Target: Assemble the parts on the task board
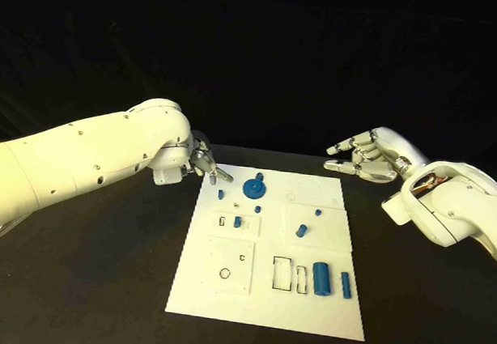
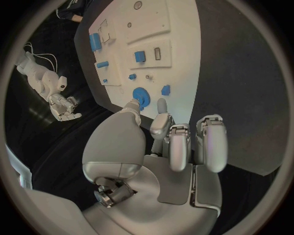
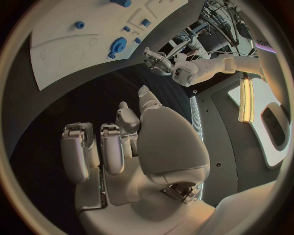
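White board (image 1: 220, 299) flat in the middle of the head view, running from centre down toward the lower edge, on the black table (image 1: 86, 288). Small blue pieces scattered over its upper and right parts: a round toothed wheel (image 1: 254, 190) near the top, a tiny peg (image 1: 221, 193) just left of it, another short peg (image 1: 238, 221) lower down, two more pegs (image 1: 301, 230) to the right of centre, then a fat cylinder (image 1: 321, 278) and a slim rod (image 1: 345, 284) side by side at lower right, next to outlined empty slots.

Left hand (image 1: 191, 160) at the upper left corner of the board, empty, fingers spread slightly and reaching toward the tiny peg left of the wheel; in the left wrist view, fingertips (image 2: 161, 105) just short of the peg and nothing pinched. Right hand (image 1: 365, 162) off the board at upper right, well apart from every piece, fingers loosely curled and holding nothing.

Likely all hard plastic: light, stiff, smooth, prone to skidding or rolling when nudged. Wheel best taken by the rim with opposing fingertips, or by its raised hub. Pegs small enough to slip out of a pinch, so a grip across the sides, close to the board. Cylinder and rod apt to roll away; better gripped across the width at mid-length.
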Robot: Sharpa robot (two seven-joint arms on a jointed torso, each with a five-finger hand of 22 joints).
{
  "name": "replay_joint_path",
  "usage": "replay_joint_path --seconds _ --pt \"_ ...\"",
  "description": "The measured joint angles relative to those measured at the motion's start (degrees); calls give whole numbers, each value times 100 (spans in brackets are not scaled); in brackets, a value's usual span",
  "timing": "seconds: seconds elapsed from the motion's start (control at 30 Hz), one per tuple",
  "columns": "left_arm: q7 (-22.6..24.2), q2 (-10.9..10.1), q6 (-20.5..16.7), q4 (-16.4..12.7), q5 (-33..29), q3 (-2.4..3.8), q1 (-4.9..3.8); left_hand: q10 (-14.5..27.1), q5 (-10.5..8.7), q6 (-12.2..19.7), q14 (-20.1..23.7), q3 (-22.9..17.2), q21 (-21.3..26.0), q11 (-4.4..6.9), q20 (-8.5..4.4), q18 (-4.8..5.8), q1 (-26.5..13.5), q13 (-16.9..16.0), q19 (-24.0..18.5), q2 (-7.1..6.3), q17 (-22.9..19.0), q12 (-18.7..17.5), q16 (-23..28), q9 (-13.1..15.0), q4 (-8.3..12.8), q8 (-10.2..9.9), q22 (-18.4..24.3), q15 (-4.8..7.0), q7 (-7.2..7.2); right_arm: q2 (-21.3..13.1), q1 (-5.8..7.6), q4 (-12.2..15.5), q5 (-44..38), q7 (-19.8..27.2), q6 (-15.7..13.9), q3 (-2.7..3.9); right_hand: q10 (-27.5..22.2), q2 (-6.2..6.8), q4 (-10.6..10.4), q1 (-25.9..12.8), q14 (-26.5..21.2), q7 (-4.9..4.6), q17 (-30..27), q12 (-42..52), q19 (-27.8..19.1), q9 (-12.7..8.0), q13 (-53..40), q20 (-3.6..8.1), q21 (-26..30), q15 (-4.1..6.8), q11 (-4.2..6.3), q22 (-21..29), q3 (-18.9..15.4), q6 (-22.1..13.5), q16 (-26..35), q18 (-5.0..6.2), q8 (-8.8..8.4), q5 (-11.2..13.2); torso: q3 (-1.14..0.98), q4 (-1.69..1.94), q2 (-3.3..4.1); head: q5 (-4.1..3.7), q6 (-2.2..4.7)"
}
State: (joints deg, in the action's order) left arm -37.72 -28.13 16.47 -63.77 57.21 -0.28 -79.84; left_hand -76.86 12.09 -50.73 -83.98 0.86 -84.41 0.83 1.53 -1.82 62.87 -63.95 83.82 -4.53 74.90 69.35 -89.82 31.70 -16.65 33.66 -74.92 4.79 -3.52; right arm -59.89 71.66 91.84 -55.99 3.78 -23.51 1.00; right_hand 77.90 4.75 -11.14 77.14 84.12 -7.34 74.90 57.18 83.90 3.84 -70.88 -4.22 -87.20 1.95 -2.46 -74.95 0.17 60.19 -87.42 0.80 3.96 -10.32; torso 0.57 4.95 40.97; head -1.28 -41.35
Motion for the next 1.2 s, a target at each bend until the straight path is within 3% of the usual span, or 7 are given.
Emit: replay_joint_path --seconds 0.23,0.47,0.77,1.03,1.2 --pt "37 247 193 455 108 -103 14 0 0 -117 0 34 0 0 0 0 68 -20 0 68 0 0 0 -35 -3 0 0 0 25 17 -1 -2 3 3 0 0 0 0 0 0 0 0 5 0 0 0 0 0 0 0 0 0 0 0 0 0 0 0 9 -8 18 29 6" --pt "93 399 299 695 160 -157 58 0 0 -138 0 34 0 0 0 0 68 -41 0 68 0 11 0 -36 -3 0 0 0 46 36 -5 -5 3 7 0 -1 0 0 0 0 0 0 4 0 0 0 0 0 0 0 0 1 0 0 0 0 0 0 9 -12 20 40 -15" --pt "161 480 336 801 191 -176 89 -1 0 -179 1 50 -1 0 0 0 90 -55 0 90 4 34 0 -42 13 0 1 1 46 51 -6 -9 4 12 2 -1 0 0 0 0 0 0 3 0 0 0 0 0 0 0 0 1 0 0 0 0 0 0 5 -12 17 27 -21" --pt "191 540 345 894 202 -183 118 -22 0 -223 1 50 -1 22 -1 0 280 -63 0 280 4 34 0 -63 13 0 1 1 64 54 -8 -10 4 16 4 -1 0 0 0 0 0 0 3 0 0 0 0 0 0 0 0 2 0 0 0 0 0 0 2 -10 12 33 -20" --pt "204 584 350 939 204 -185 143 -22 0 -230 1 50 -1 22 -1 0 349 -63 0 302 4 34 0 -73 13 0 1 1 56 56 -8 -9 4 18 5 -1 0 0 0 0 0 0 3 0 0 0 10 0 0 0 0 3 -32 0 0 0 0 -33 3 -9 12 36 -15"
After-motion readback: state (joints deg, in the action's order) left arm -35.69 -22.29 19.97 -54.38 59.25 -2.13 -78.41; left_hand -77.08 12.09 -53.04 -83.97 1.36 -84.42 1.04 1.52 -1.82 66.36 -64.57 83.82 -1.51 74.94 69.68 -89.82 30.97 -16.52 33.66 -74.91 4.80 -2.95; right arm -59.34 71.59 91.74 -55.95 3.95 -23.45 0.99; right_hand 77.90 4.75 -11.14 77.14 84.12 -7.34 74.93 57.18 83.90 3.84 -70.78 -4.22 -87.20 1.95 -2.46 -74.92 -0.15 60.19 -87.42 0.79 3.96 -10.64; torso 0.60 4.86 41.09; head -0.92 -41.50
